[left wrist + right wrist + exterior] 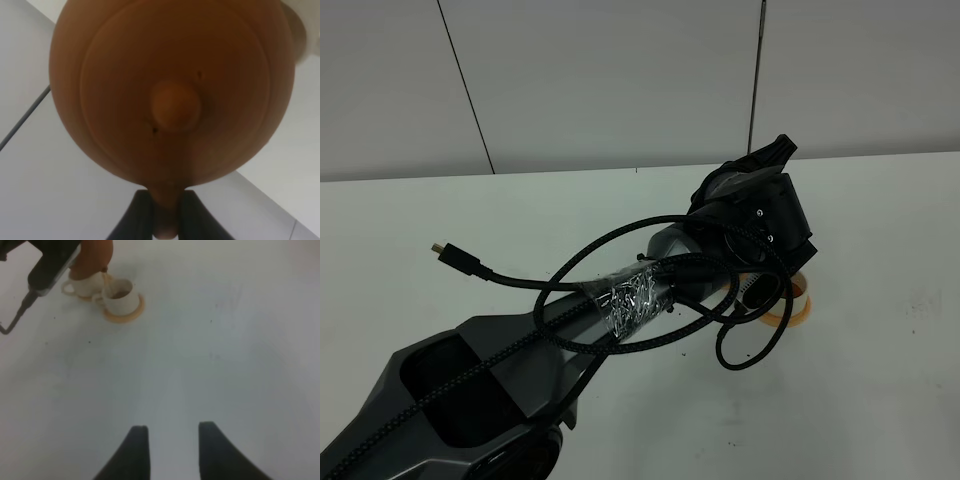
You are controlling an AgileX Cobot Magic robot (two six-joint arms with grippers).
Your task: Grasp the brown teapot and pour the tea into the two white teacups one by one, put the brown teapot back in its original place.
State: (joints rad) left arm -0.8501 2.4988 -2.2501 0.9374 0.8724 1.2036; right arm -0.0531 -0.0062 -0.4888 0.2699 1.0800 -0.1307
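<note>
Left wrist shows left pincer [165, 200] clamping the brown teapot [170, 90] (spout hidden); right pincer [172, 428] apart.

Brown teapot [165, 65] aloft just above a white teacup [125, 302] of dark tea [119, 293], second teacup [82, 286] beside

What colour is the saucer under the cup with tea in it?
Orange. The saucer under the teacup shows best in the right wrist view.

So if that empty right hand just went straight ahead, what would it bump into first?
Probably only the bare white table; the nearer teacup sits well off to one side of its line.
</note>
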